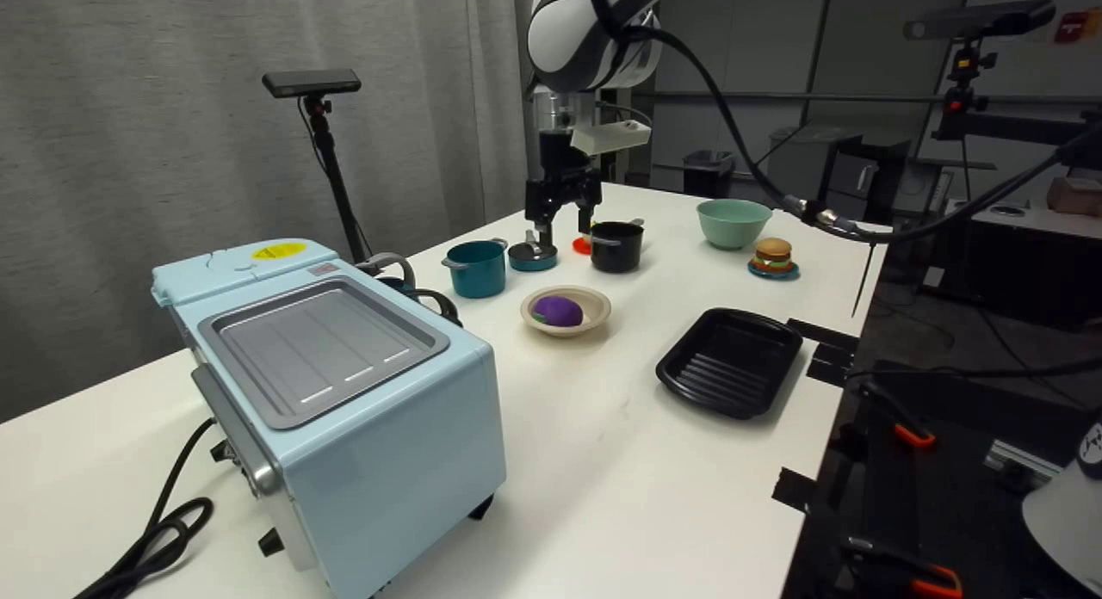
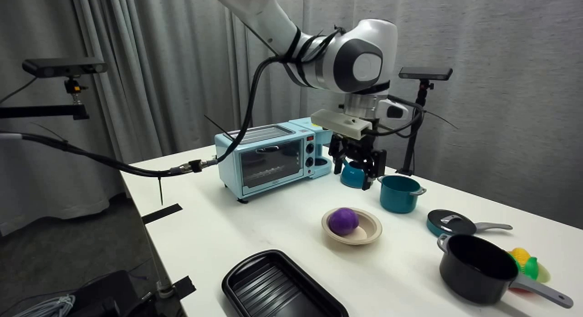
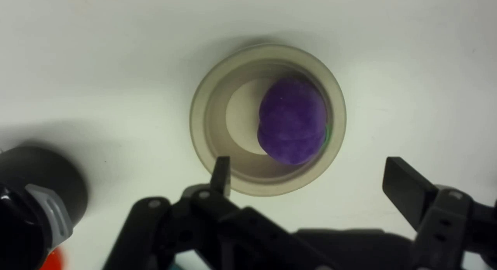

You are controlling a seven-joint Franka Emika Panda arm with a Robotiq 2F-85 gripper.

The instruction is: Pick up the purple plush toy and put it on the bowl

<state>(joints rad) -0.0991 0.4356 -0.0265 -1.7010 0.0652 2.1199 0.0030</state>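
Note:
The purple plush toy (image 1: 558, 311) lies inside the shallow cream bowl (image 1: 594, 317) on the white table. It also shows in an exterior view (image 2: 344, 221) and in the wrist view (image 3: 293, 122), on one side of the bowl (image 3: 240, 188), leaving part of the bowl's floor bare. A small green piece of it shows at its edge. The bowl also shows in an exterior view (image 2: 374, 230). My gripper (image 3: 308, 161) is open and empty, with its fingers wide apart. It hangs above the table, apart from the toy and the bowl, in both exterior views (image 1: 566, 229) (image 2: 352, 179).
A light blue toaster oven (image 2: 273, 160) stands near the bowl. Teal pot (image 2: 399, 195), lidded pan (image 2: 451, 222) and black saucepan (image 2: 476, 271) stand along one side. A black tray (image 1: 730, 362), pale green bowl (image 1: 733, 224) and toy burger (image 1: 773, 255) are also on the table.

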